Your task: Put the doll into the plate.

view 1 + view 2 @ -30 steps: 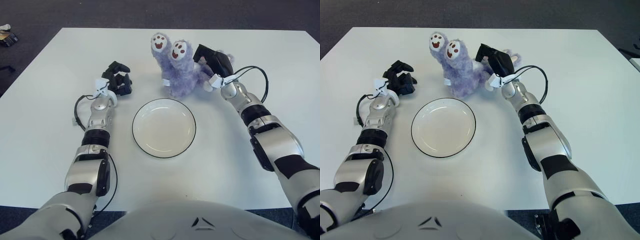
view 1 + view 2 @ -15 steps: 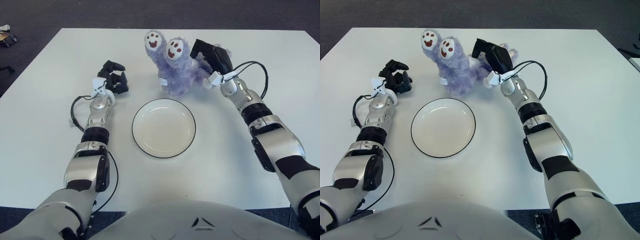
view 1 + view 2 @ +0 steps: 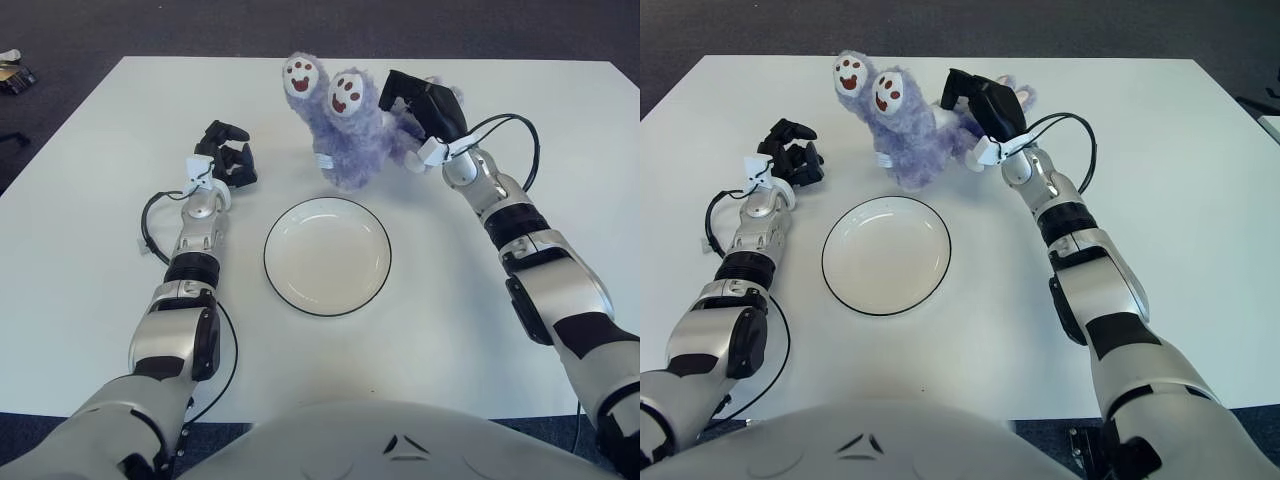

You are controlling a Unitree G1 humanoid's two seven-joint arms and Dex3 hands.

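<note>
Purple and fuzzy, one doll [image 3: 350, 135] with two paw-print soles stood on the white table [image 3: 90, 230] just beyond one round, dark-rimmed plate [image 3: 327, 255], its right side grasped by the black-fingered right hand [image 3: 425, 108]. From the right eye, the left hand [image 3: 790, 163] showed left of the plate, fingers curled on nothing.

1. Fluffy purple plush doll [image 3: 345, 125] shifted farther from the round white black-rimmed plate [image 3: 328, 256], toward the table's far edge and a little to the robot's left, its two paw-print soles now higher up and turned more leftward.
2. Black-fingered right hand [image 3: 425, 105], closed on the doll's right flank, carried away from the plate along with it.
3. Black-fingered left hand [image 3: 226, 165] drawn slightly farther from the plate, leftward and away.
</note>
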